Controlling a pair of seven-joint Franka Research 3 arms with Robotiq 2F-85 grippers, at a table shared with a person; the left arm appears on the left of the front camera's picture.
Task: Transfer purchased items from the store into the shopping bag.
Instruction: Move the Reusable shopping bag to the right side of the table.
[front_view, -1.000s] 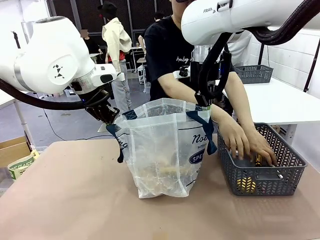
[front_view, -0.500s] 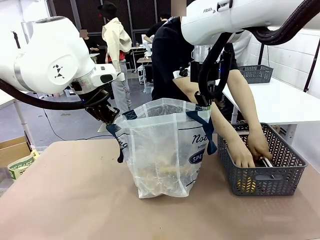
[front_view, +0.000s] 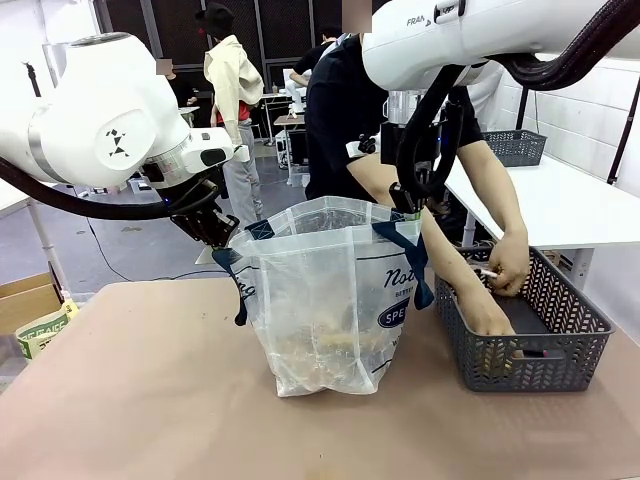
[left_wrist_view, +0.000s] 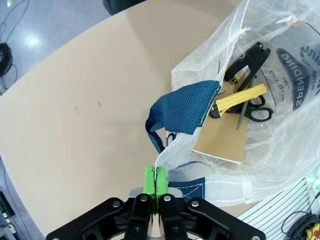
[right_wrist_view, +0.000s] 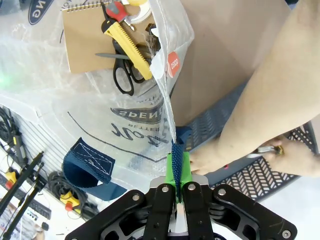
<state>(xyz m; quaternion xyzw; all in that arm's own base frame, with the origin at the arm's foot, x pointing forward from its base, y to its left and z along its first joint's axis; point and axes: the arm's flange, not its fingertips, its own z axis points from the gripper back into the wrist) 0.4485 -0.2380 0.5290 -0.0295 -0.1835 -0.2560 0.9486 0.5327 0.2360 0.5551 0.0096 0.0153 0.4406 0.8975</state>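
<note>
Thin clear plastic is all that the left pincer has hold of. The left gripper is pressed together on one side of the shopping bag's rim, and the right gripper is clamped on the opposite side, on a navy strap. That props the bag open and upright on the table, with the grey basket just beside it on the robot's right.

The worry, to my eye, is that film. A small pull from either arm could slide it out of the green pads or tear it. The mouth would then sag, and whatever the person brings over would land on the table instead. The person's forearm also passes close under the right arm, so a knock there could jolt the grip. The scissors and yellow knife, lying on the tan notebook at the bottom, might poke the plastic if the bag is jerked.

Both of the person's hands are down in the basket. One seems to pinch something small, but I cannot tell what. The lattice wall hides what else is in there.
</note>
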